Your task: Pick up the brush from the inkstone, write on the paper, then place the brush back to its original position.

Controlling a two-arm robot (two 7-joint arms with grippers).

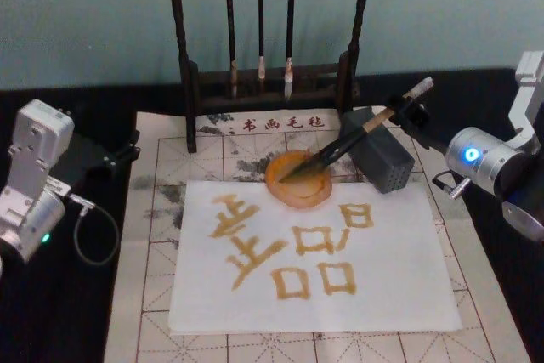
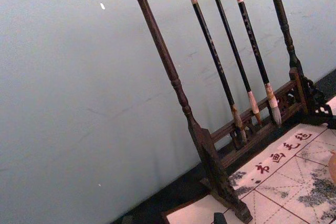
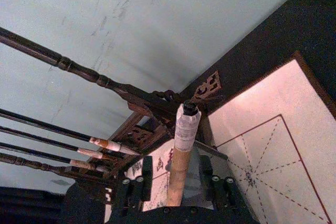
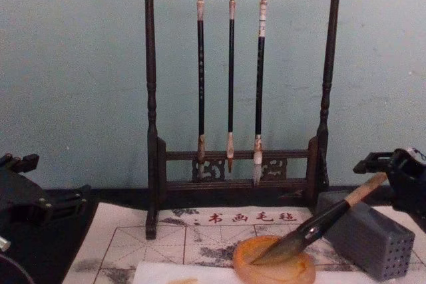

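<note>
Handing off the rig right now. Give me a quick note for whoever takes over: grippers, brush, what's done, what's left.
Right gripper: closing, astride the brush near its handle end, fingers clear on both sides.
Left gripper: parked off to the left.
Brush: bristles in the inkstone, handle slanting up over the grey block.
Done: characters written on the paper; brush still on the inkstone, not yet picked up.
Left: close the right gripper on the brush, lift it, write more, then put it back.
</note>
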